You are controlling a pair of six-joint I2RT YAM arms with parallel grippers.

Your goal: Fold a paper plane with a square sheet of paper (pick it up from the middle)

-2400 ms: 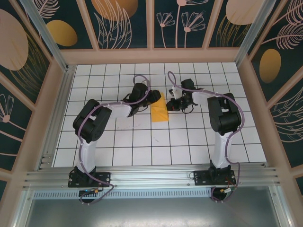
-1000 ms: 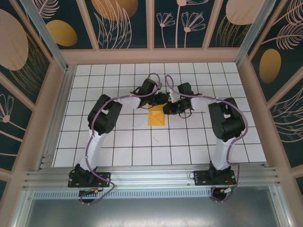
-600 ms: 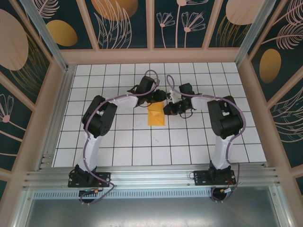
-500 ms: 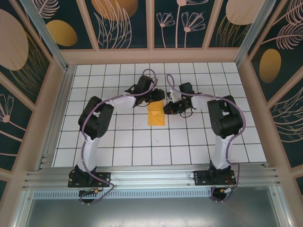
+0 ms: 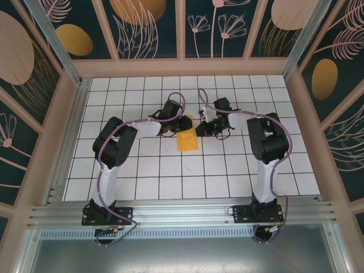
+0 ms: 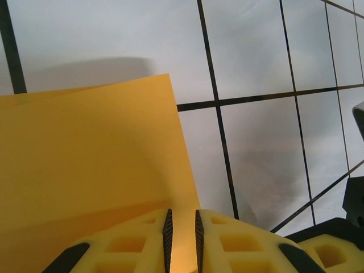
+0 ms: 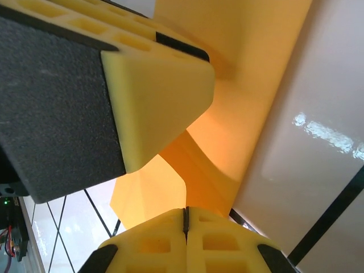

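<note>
The orange square sheet of paper (image 5: pixel 187 141), folded smaller, lies mid-table between both grippers. My left gripper (image 5: pixel 183 124) is at its top left corner. In the left wrist view the sheet (image 6: pixel 85 170) runs under and between the pads of the left gripper (image 6: pixel 182 227), which stand a narrow gap apart. My right gripper (image 5: pixel 199 130) sits midway along the sheet's right edge. In the right wrist view it (image 7: pixel 186 219) is shut, a raised fold of the paper (image 7: pixel 250 85) curving down into its pads, with a left fingertip (image 7: pixel 159 96) just above. A paper plane is out of view.
The white gridded table (image 5: pixel 170 170) is boxed in by wooden walls (image 5: pixel 182 67) on three sides. An aluminium rail (image 5: pixel 182 211) crosses the near edge by the arm bases. Free tiles lie in front of the paper.
The left gripper swung from the paper's left side to its top edge, then slid a little left while its jaws narrowed. The paper now looks slightly longer. The right gripper stayed shut at the right edge.
</note>
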